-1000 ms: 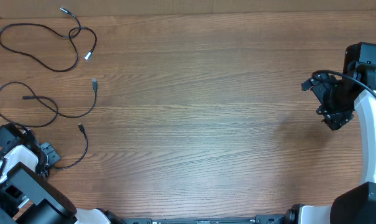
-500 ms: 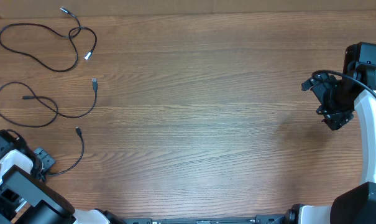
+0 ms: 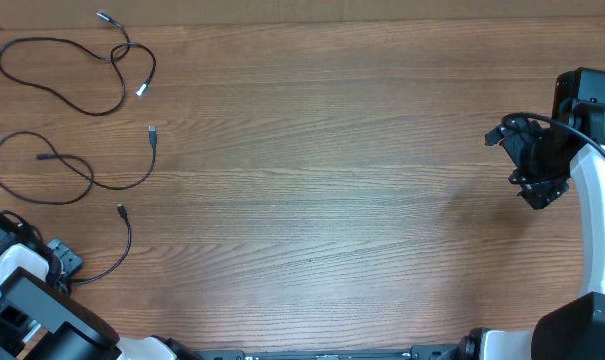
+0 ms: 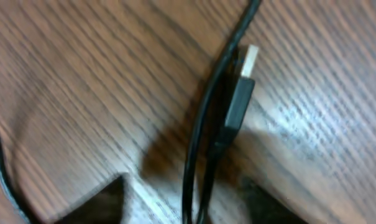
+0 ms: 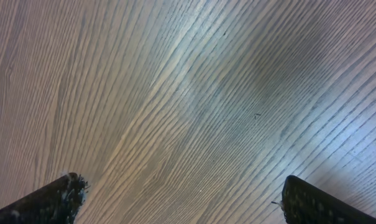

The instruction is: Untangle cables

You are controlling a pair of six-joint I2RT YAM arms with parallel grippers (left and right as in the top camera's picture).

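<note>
Left gripper (image 4: 188, 202) at 8 o'clock: jaws apart, nearest cable (image 3: 129, 238) and its USB plug (image 4: 240, 93) lying loose between them. Right gripper (image 5: 178, 199) spread wide, empty (parked at 3 o'clock). Other 2 cables (image 3: 90, 113) at 10 o'clock. Risk: a lifting finger snags the doubled cord and drags it onto them.

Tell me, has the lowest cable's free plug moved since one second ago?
Yes. The lowest cable's plug slid left, toward the left gripper, away from the unmoved middle cable's plug.
</note>
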